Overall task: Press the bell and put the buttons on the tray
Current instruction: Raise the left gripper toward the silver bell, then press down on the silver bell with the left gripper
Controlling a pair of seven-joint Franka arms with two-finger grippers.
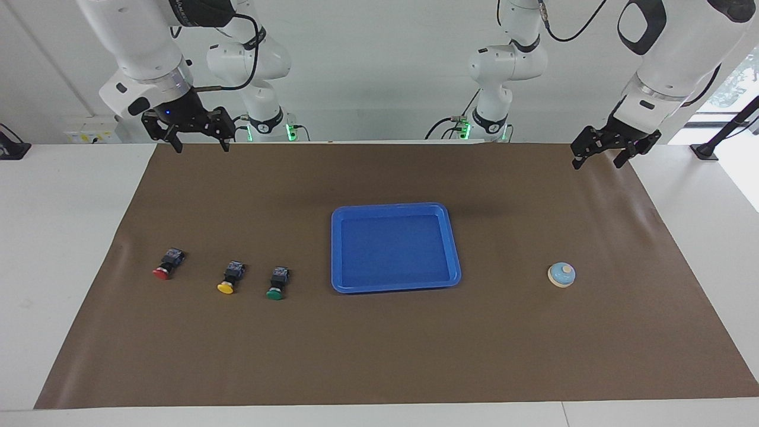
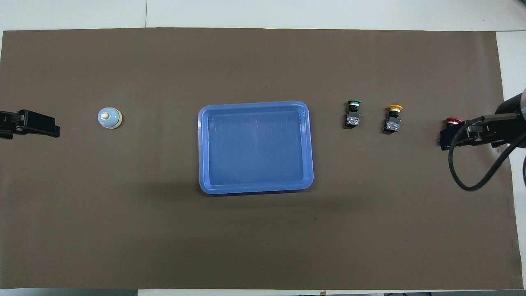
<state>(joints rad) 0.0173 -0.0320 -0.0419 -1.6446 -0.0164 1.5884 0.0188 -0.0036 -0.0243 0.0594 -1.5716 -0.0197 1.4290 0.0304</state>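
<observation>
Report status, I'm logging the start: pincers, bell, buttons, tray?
Both pincers, left and right, open, raised, waiting. Light-blue dome bell, three mushroom-cap buttons on mat; bright-blue plastic tray empty. No obstructions.

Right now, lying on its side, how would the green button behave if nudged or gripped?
The green button lies on its side on the brown mat, so its round cap would probably let it roll in an arc. Its black body looks rigid and boxy, likely a steadier grip than the domed cap.

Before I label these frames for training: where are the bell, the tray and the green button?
bell [image 1: 561, 274], facing view, on its blue dome.
tray [image 1: 335, 249], facing view, on its raised rim.
green button [image 2: 354, 102], overhead view, on its round cap.
</observation>
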